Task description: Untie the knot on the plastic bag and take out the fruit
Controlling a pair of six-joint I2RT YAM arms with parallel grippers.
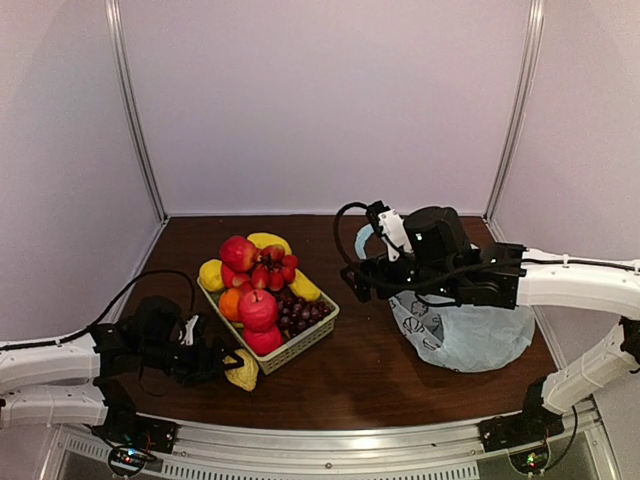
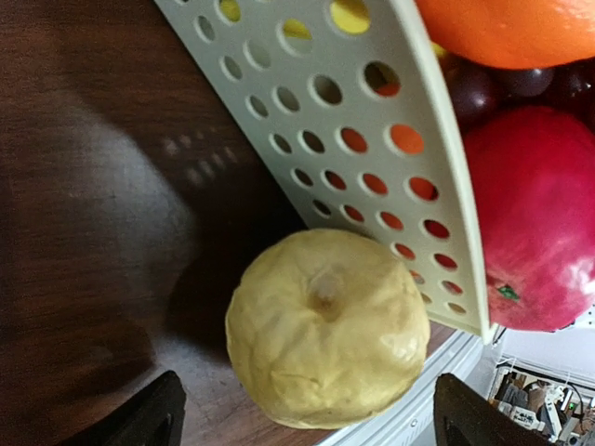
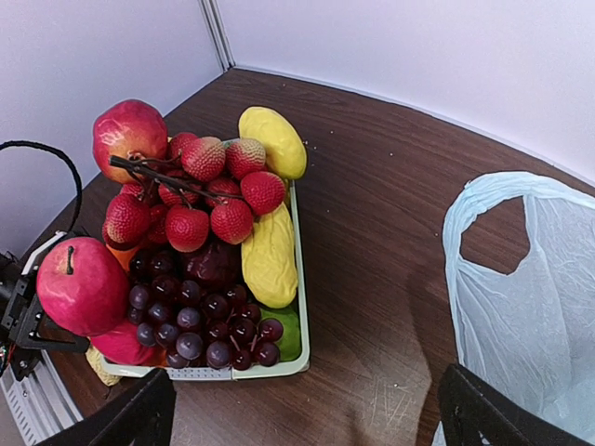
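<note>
Since the handle loop (image 3: 488,200) of the plastic bag (image 1: 470,335) stands open with no twist in it, the knot appears undone. Most of the fruit is out too. A perforated basket (image 2: 372,167) on the left half of the tabletop (image 1: 380,370) is heaped with red apples, strawberries, grapes and smooth yellow pieces. The lumpy lemon (image 2: 325,325) lies on the wood just beside the basket's near corner. The left fingers (image 2: 149,423) are spread wide either side of it, touching nothing. The right fingers (image 3: 493,409) are likewise wide apart and empty, hovering over the bag, which slumps on the right. The film is cloudy, so I cannot tell whether any piece is left inside. If not, the job looks all but finished.
</note>
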